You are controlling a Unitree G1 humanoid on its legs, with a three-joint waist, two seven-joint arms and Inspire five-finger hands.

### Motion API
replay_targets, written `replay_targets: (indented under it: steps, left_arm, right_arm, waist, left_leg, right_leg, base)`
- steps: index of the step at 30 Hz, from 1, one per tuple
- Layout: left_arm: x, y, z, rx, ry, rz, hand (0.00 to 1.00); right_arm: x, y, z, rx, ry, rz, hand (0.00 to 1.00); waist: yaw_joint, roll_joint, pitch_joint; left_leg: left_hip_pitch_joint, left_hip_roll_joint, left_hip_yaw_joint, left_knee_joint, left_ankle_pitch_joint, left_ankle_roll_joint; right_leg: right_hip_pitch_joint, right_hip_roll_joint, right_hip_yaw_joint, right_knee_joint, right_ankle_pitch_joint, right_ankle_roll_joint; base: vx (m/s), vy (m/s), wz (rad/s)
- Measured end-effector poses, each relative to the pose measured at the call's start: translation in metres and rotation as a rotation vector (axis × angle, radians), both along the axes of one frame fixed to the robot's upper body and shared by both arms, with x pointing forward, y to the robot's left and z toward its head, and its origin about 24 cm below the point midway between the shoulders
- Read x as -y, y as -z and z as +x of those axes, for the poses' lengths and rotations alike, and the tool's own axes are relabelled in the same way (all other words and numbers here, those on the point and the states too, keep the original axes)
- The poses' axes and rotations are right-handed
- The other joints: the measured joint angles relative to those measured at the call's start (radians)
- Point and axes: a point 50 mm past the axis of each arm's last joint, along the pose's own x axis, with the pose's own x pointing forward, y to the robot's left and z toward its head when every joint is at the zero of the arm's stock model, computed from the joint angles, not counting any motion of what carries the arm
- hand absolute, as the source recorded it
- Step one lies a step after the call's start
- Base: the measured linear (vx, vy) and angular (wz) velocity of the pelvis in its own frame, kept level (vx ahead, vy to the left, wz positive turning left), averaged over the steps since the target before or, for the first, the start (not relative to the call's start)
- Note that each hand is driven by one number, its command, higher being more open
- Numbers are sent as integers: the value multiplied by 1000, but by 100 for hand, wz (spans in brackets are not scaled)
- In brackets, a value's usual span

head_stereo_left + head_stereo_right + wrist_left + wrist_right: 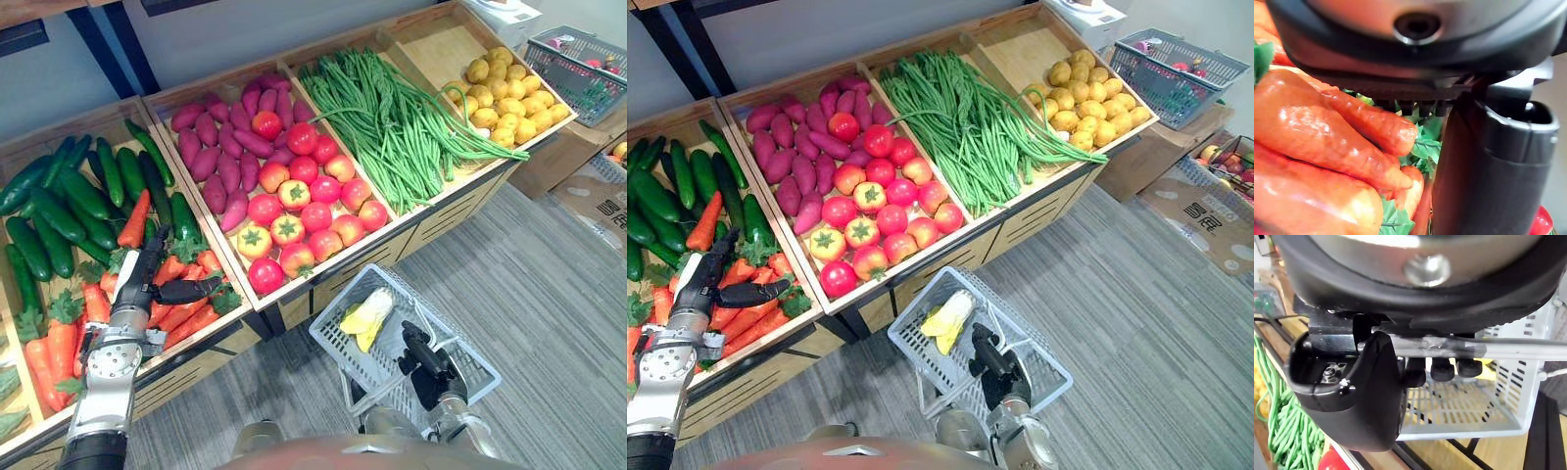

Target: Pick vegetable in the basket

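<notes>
Orange carrots [186, 318] with green tops lie in the front of the left wooden bin. My left hand [145, 279] hovers just over them, open, its fingers straight and its thumb [1488, 161] spread to the side; the carrots [1337, 132] show right under the palm. A white plastic basket [338, 308] hangs low in front of the stand, with a yellow-green leafy vegetable [367, 315] lying in it. My right hand [428, 370] is shut on the basket's metal handle [1488, 348], fingers curled round the wire.
Along the slanted stand lie dark cucumbers [59, 206], purple sweet potatoes [220, 157], red tomatoes [304, 211], long green beans [392, 117] and yellow potatoes [505, 93]. A grey basket [578, 64] and cardboard boxes [598, 196] stand at the far right.
</notes>
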Motion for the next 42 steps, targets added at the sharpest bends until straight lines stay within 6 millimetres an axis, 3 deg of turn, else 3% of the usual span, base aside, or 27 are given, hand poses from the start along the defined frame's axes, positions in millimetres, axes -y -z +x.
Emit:
replay_targets:
  steps: [6,15,24,31,41,42]
  left_arm:
    - [12,3,-17,-9,8,3,100]
    - [14,-2,-29,3,11,3,100]
    - [14,0,-31,-22,27,27,100]
    - [4,16,-34,-111,-26,102,100]
    - [-12,33,-20,-188,-22,174,100]
    - [-17,34,-15,-196,-30,165,0]
  right_arm:
    - [-2,1,-1,-2,22,9,0]
    - [-1,-1,0,6,29,6,0]
    - [1,-2,0,8,36,2,0]
    - [-1,-1,1,8,26,5,0]
    - [2,3,4,-14,-19,-17,0]
    - [1,3,4,-15,-32,-19,0]
  waist:
    - [3,4,3]
    - [3,15,10]
    - [3,26,17]
    - [4,29,19]
    - [4,45,27]
    - [5,47,27]
  left_leg:
    - [0,1,-9,3,-5,4]
    - [-12,1,-16,19,-11,6]
    - [-20,0,-21,25,-12,7]
    - [-21,1,-19,31,-14,3]
    - [-21,11,4,26,-14,3]
    - [-20,12,8,20,-11,2]
  right_leg:
    - [9,-3,-18,0,0,0]
    - [10,-5,-28,-2,0,1]
    - [11,-12,-30,-12,5,3]
    - [9,-2,-24,-13,5,2]
    - [-6,0,-12,-7,6,4]
    - [-11,1,-8,-4,6,4]
  base:
    - [-8,18,6]
    - [-3,5,1]
    - [0,8,2]
    - [-4,4,-2]
    - [-13,13,-5]
    - [-11,-1,-9]
